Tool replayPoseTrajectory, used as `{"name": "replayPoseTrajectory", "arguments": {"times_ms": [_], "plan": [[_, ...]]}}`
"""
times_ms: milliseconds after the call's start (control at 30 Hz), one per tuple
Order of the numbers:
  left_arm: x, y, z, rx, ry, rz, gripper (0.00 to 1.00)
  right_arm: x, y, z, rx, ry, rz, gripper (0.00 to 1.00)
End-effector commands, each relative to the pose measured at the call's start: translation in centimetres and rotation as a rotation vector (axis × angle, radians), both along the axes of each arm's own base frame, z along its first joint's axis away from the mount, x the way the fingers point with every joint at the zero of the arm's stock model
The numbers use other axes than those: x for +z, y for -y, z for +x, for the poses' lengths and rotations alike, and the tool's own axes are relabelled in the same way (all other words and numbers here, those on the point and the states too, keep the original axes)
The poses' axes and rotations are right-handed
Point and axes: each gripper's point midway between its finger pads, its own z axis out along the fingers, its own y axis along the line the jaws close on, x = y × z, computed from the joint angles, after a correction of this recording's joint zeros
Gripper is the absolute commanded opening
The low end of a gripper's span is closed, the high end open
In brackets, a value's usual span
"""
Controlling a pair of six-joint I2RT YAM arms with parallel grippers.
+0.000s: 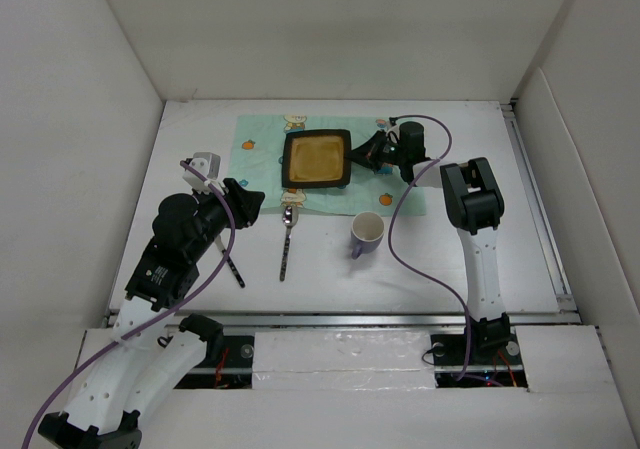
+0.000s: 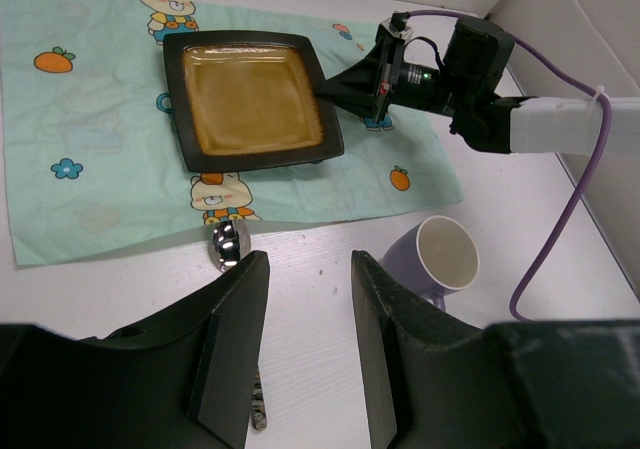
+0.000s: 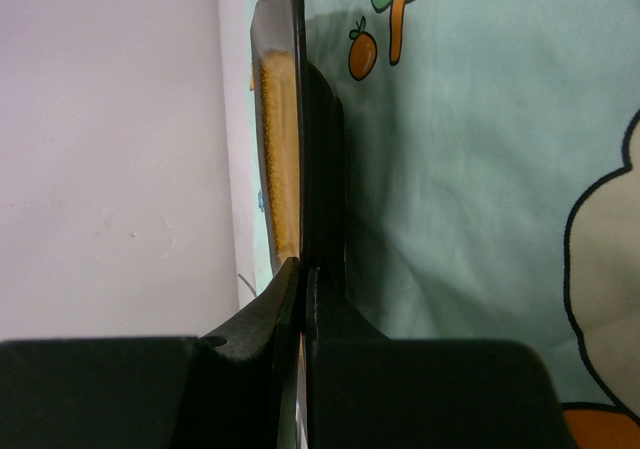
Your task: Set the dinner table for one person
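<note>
The desk is judged partly set. The plate is laid on the placemat, and its right rim is clamped by the right end effector. A spoon is laid just on the near side of the plate, and a cup is stood near-right of it. A dark utensil, kind unclear, is seen near-left of the plate. The left end effector is held apart and empty above the spoon. Releasing the plate and arranging the cutlery are judged left.

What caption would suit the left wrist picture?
The right tool pinches the square plate on the bear-print placemat; spoon and purple mug sit nearby.
</note>
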Motion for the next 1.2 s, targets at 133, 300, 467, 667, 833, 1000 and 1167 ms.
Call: {"name": "replayPoseTrajectory", "arguments": {"times_ms": [133,300,467,667,833,1000,1167], "plan": [[0.6,0.1,0.2,-0.007,0.04,-0.002,0.36,3.5,-0.2,0.5,0.03,0.117,0.024,0.06],[-0.2,-0.2,0.7,0.018,0.009,0.012,0.36,2.9,0.4,0.2,0.041,0.11,0.002,0.44],[-3.1,-0.1,1.7,0.034,-0.097,0.065,0.36,4.3,1.7,0.7,0.02,0.17,-0.124,0.61],[-7.5,1.0,2.7,-0.013,-0.253,0.13,0.37,7.1,4.3,0.7,-0.056,0.226,-0.344,0.64],[-11.2,2.3,2.6,-0.041,-0.379,0.209,0.4,9.5,6.9,-0.3,-0.12,0.286,-0.465,0.63],[-15.9,2.2,2.5,-0.031,-0.532,0.285,0.42,13.6,10.2,-3.7,-0.26,0.378,-0.522,0.41],[-20.2,2.8,2.1,-0.063,-0.676,0.343,0.41,17.6,12.8,-7.3,-0.384,0.479,-0.554,0.0]]}}
